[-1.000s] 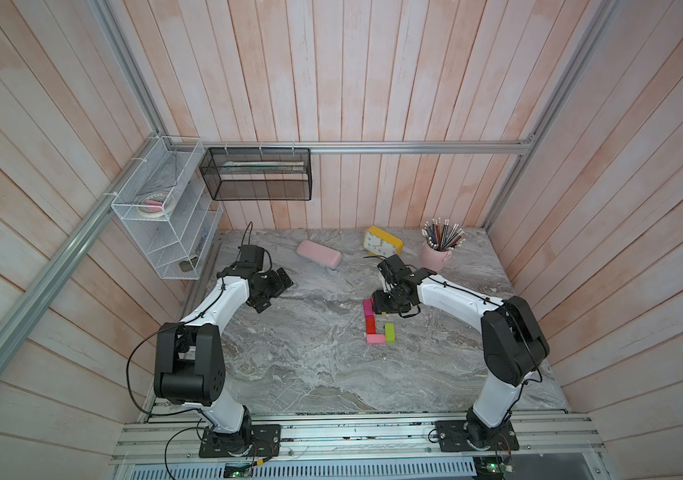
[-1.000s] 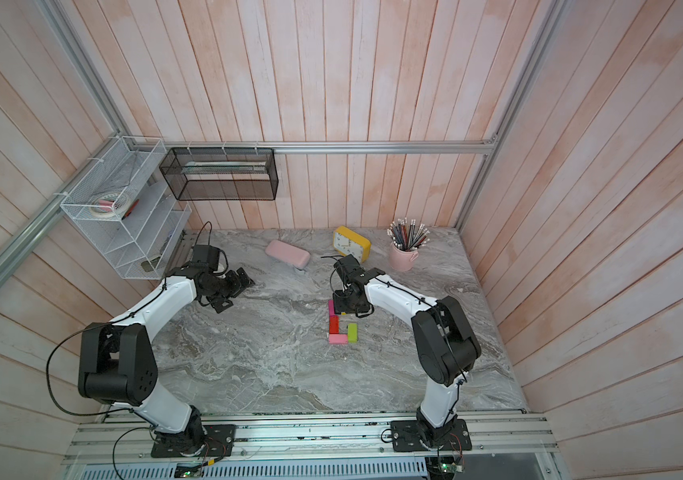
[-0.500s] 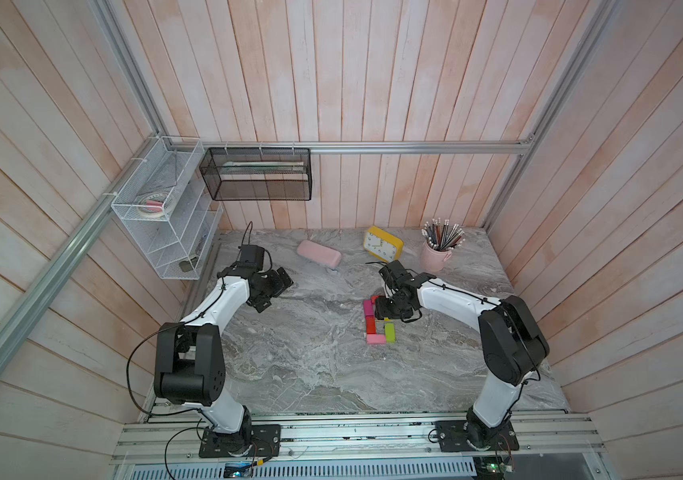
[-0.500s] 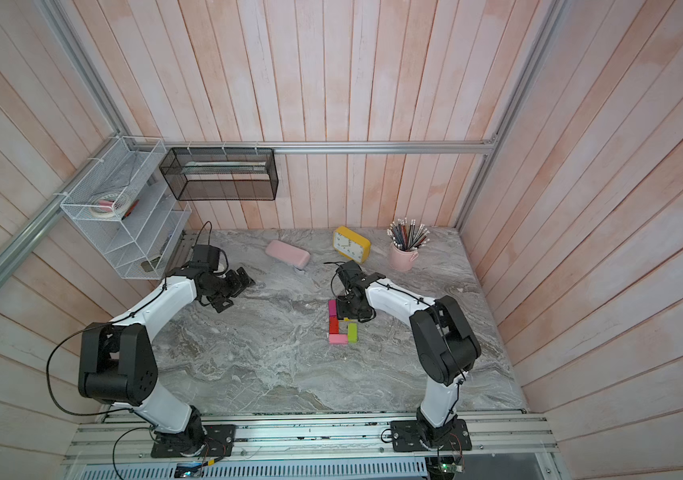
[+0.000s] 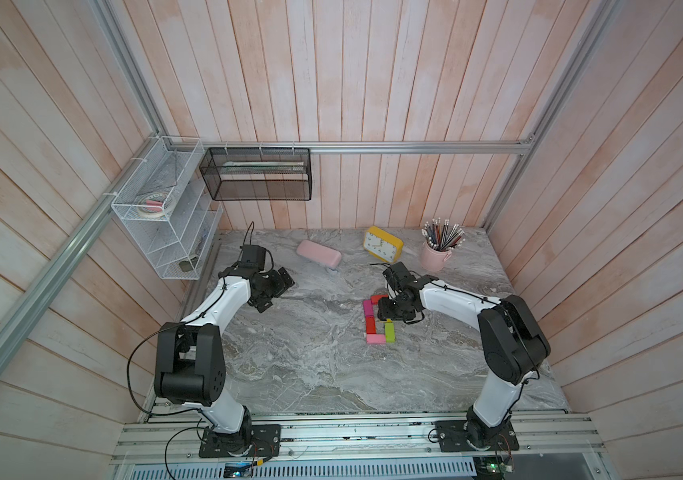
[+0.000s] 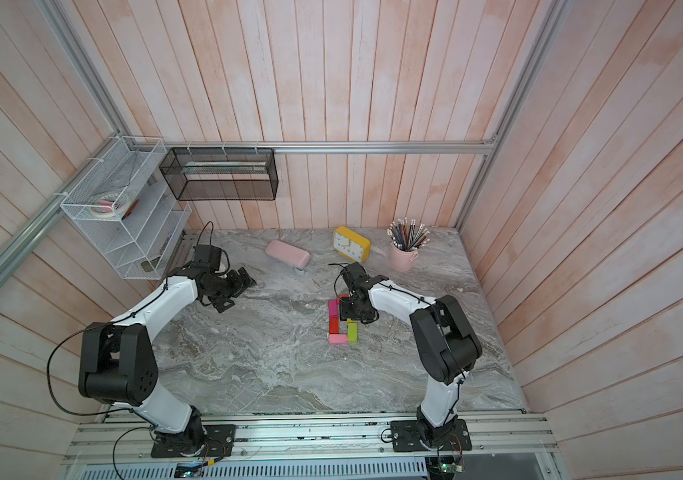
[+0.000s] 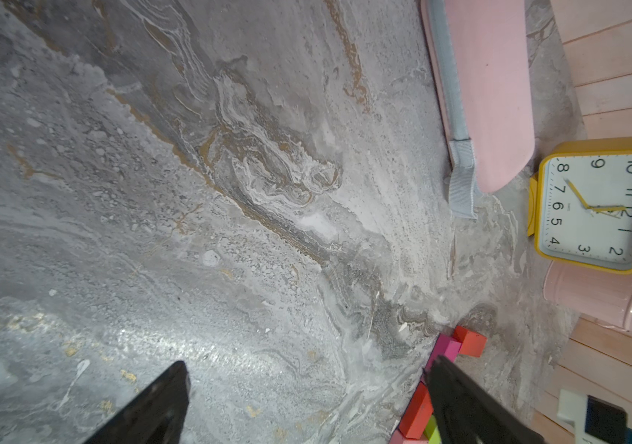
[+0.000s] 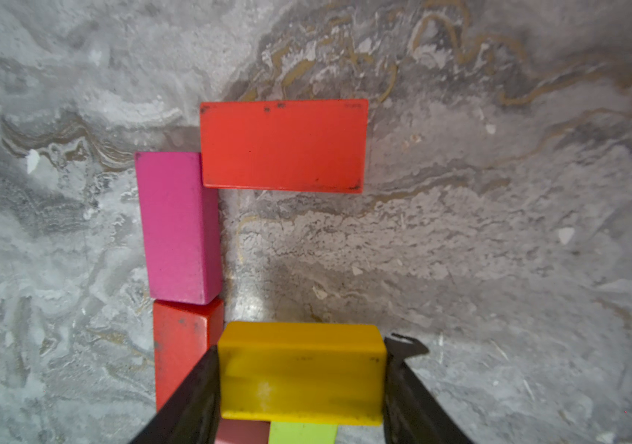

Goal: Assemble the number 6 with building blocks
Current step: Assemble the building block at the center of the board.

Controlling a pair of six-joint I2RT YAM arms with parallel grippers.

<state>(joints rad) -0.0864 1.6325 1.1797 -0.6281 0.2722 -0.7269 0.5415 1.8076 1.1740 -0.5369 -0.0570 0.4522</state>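
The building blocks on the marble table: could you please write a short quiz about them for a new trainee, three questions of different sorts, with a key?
1. True or false: the right pincer is shut on the yellow block.
2. Which colour are the two blocks that lie next to the magenta block? A) red B) lime green C) light pink
3. What does the left pincer hold?

Key
1. True.
2. A.
3. Nothing: its jaws stand open and empty above the table.
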